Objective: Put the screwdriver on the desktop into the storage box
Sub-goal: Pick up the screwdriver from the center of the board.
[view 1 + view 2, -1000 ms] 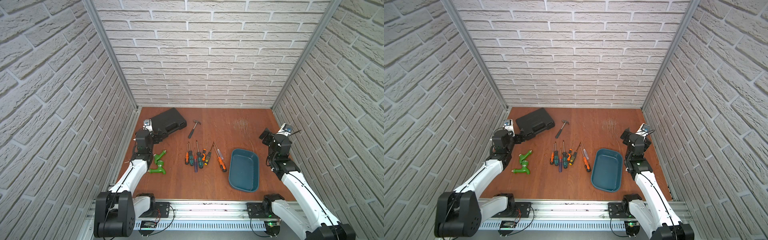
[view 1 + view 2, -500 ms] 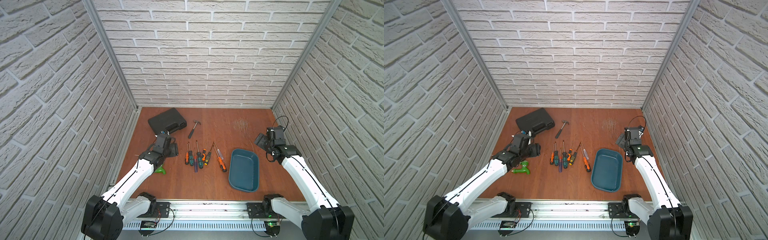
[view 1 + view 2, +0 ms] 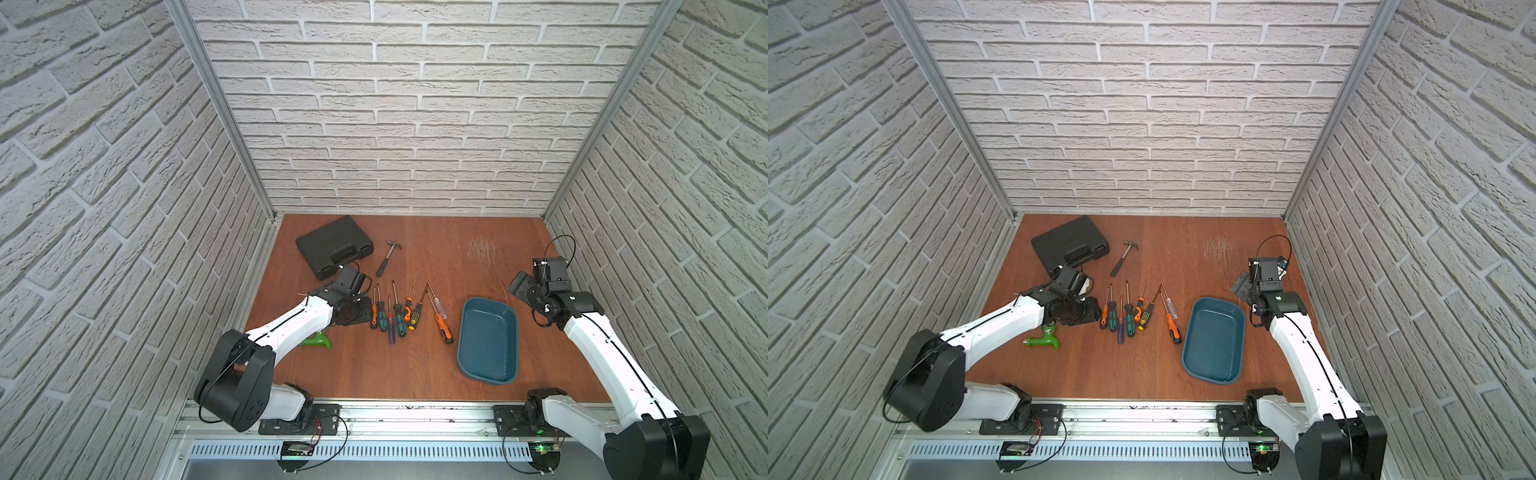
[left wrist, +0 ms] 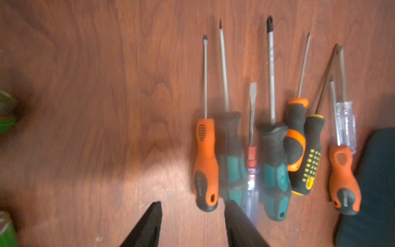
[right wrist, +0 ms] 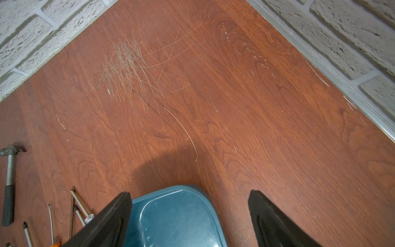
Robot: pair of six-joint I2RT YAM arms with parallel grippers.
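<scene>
Left gripper (image 4: 193, 205) moved down beside eight screwdrivers (image 4: 273, 149); one storage box (image 3: 488, 345) nearby.

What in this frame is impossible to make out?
- left gripper: fingers hidden beneath the wrist in both top views, cut by the left wrist view's edge.
- green fitting: partly under the left arm; blurred in left wrist view.
- storage box: partly cut off by the right wrist view's edge.

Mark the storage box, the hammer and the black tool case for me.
storage box (image 3: 488, 345), in a top view, on its bare floor.
hammer (image 3: 385, 261), in a top view, midway along its handle.
black tool case (image 3: 332, 247), in a top view, on its lid.
</scene>
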